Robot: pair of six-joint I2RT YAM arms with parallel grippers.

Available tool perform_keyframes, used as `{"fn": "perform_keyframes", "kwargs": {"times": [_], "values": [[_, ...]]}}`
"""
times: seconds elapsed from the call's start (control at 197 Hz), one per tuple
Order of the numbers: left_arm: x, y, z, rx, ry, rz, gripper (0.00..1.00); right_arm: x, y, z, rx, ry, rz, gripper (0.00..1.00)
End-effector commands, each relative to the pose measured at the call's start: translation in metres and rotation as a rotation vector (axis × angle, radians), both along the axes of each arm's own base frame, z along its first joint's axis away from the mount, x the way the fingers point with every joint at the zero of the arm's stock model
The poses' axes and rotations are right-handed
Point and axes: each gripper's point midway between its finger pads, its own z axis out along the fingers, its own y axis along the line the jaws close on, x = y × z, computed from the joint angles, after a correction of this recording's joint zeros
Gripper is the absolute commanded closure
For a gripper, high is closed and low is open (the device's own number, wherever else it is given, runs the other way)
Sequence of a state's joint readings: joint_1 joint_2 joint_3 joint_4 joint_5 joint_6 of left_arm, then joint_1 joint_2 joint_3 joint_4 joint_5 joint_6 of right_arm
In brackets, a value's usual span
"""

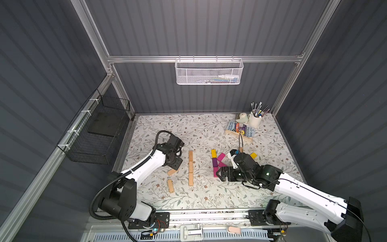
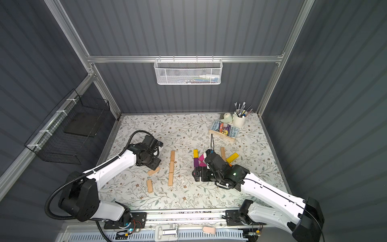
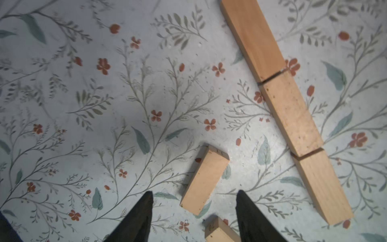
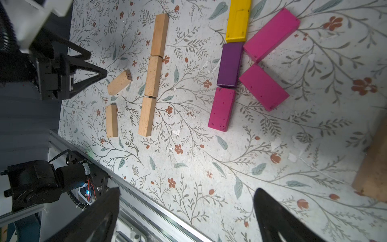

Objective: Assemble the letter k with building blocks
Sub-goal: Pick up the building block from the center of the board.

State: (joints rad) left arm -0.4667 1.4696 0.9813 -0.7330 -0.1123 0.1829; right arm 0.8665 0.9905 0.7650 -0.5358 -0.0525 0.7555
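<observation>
A tan block [image 3: 204, 180] lies just in front of the spread left hand [image 3: 194, 192], not touching; the right hand [image 4: 188, 189] is spread wide, empty; flowery worktop [image 1: 199, 130]; grey walls [image 1: 209, 31].

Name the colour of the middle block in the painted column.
Purple rectangular wooden block, clearest in right wrist view.

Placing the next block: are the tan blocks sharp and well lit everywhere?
Left wrist view: row of tan blocks sharp, a soft shadow on the table. Right wrist view: same row sharp, but a close wooden piece is out of focus. Both top views: even light, no glare.
</observation>
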Motion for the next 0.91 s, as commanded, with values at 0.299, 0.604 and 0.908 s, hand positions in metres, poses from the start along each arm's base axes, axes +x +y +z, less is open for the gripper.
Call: {"fn": "perform_keyframes", "kwargs": {"times": [0.299,0.604,0.908], "values": [[-0.012,0.006,-0.042,-0.016,0.209,-0.118,0.38,0.002,-0.006,0.022,0.021,-0.089,0.035,0.01],[-0.014,0.015,-0.06,0.028,0.268,-0.096,0.62,0.002,-0.008,0.025,0.026,-0.094,0.041,0.01],[-0.007,0.006,-0.044,-0.02,0.217,-0.106,0.8,0.003,-0.011,0.028,0.038,-0.096,0.028,0.01]]}}
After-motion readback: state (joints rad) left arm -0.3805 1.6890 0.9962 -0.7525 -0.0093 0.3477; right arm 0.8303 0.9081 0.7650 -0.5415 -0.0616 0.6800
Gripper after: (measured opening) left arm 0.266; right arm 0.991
